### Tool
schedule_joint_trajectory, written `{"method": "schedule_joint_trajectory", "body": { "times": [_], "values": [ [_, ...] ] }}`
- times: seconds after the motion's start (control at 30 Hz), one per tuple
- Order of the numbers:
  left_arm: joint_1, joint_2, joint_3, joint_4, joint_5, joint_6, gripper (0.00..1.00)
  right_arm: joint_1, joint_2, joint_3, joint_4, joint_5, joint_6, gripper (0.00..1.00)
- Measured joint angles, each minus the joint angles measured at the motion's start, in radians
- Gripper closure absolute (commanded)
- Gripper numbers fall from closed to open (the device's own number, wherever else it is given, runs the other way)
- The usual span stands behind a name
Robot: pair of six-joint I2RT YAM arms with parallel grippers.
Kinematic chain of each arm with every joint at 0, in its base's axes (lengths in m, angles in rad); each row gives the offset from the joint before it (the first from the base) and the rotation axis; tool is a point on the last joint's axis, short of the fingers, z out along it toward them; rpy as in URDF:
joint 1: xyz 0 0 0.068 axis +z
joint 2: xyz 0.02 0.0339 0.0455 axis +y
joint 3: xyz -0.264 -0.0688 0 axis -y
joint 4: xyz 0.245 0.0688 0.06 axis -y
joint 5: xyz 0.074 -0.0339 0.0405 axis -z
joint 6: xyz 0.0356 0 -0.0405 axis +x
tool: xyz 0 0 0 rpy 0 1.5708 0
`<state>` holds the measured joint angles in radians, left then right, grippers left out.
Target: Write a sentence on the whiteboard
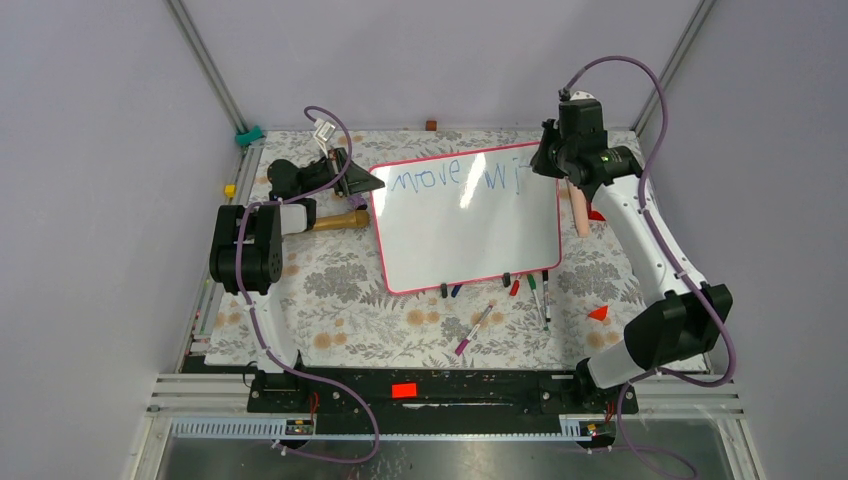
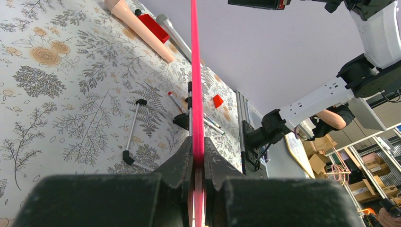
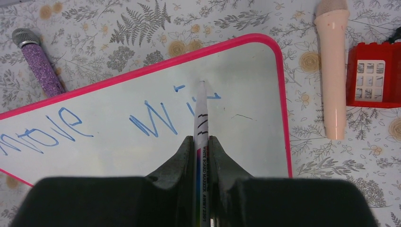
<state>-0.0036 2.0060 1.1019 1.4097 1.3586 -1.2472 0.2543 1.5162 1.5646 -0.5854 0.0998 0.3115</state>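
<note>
The whiteboard (image 1: pixel 470 235) with a pink-red rim lies tilted in the middle of the table. Blue writing (image 1: pixel 455 175) along its top reads "move wi" with a further stroke begun; it also shows in the right wrist view (image 3: pixel 61 127). My right gripper (image 1: pixel 553 160) is shut on a white whiteboard marker (image 3: pixel 201 123), its tip touching the board near the top right corner. My left gripper (image 1: pixel 368 184) is shut on the board's left rim (image 2: pixel 196 85), seen edge-on in the left wrist view.
A peach toy microphone (image 3: pixel 332 71) and a red block (image 3: pixel 376 73) lie right of the board. A purple glitter microphone (image 3: pixel 39 64) lies beyond its top edge. Several markers (image 1: pixel 535 295) lie below the board. A gold toy microphone lies at the left.
</note>
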Motion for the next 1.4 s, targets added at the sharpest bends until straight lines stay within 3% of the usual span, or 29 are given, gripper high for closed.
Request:
{"method": "schedule_joint_trajectory", "body": {
  "times": [0.4, 0.8, 1.4],
  "values": [
    [0.0, 0.0, 0.0, -0.001, 0.0, 0.0, 1.0, 0.0, 0.039, -0.008, 0.002, -0.036, 0.001, 1.0],
    [0.0, 0.0, 0.0, -0.002, 0.0, -0.003, 1.0, -0.001, -0.027, -0.154, -0.007, -0.041, 0.005, 1.0],
    [0.0, 0.0, 0.0, -0.001, 0.0, 0.001, 1.0, -0.003, -0.023, -0.06, -0.02, -0.005, -0.002, 1.0]
  ]
}}
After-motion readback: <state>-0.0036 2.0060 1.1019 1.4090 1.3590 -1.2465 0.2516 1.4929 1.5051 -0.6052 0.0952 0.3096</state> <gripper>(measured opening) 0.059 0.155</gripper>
